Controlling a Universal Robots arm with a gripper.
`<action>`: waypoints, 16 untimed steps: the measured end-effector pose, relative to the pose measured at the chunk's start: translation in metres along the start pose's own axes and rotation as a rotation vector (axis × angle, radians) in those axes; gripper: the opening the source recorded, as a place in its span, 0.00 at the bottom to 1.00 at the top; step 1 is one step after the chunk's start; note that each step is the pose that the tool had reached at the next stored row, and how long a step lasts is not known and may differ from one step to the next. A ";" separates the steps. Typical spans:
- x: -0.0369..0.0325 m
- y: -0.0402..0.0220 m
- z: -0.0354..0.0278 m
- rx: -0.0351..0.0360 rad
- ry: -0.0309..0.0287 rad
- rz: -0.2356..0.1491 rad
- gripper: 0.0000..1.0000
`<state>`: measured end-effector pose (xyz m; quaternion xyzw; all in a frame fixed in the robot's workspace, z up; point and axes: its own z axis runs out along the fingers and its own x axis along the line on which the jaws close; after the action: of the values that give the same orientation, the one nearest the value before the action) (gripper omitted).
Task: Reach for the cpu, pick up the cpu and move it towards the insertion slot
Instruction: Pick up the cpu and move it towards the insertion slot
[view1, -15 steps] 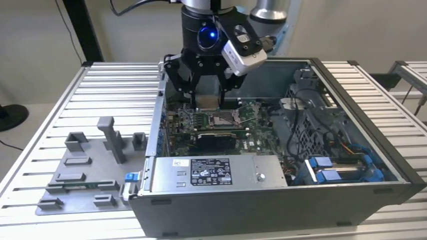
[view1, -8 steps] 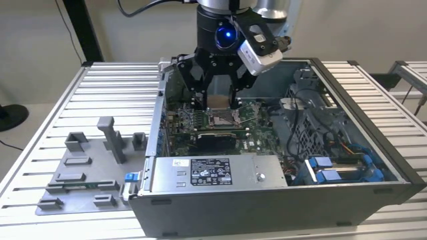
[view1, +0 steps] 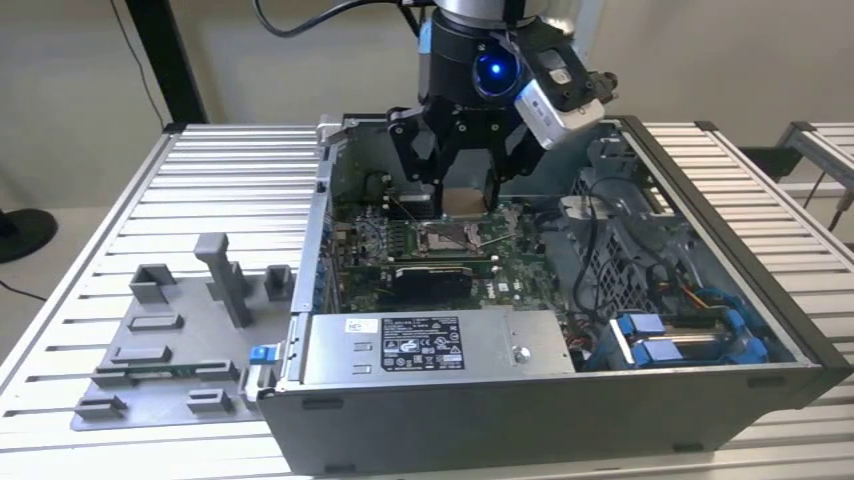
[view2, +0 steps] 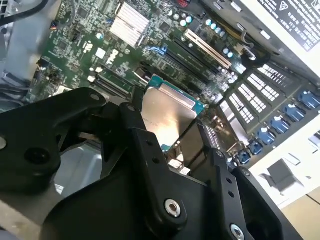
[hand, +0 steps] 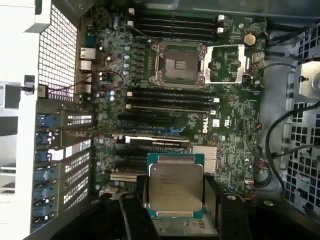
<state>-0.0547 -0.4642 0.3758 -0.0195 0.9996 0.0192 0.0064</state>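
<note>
The gripper (hand: 175, 210) pinches the cpu (hand: 175, 187) by its edges above the motherboard (hand: 235, 145). The insertion slot (hand: 178, 63) lies open at twelve o'clock from the chip, seemingly well apart. Keeping the chip level and square to the socket frame suits this carry.

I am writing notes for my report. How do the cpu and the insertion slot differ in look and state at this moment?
The cpu shows a silvery face with a teal rim; the insertion slot has a dark centre in a metal frame. The cpu is held in the gripper above the board; the slot is fixed to it, standing open. Both are square.
</note>
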 end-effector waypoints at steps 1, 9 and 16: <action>-0.0004 0.0000 0.0001 0.0001 -0.0002 0.005 0.00; -0.0004 0.0000 0.0010 -0.0009 -0.0022 0.055 0.00; -0.0004 0.0003 0.0012 -0.0014 -0.0024 0.055 0.00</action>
<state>-0.0543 -0.4638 0.3745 0.0082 0.9997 0.0201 0.0070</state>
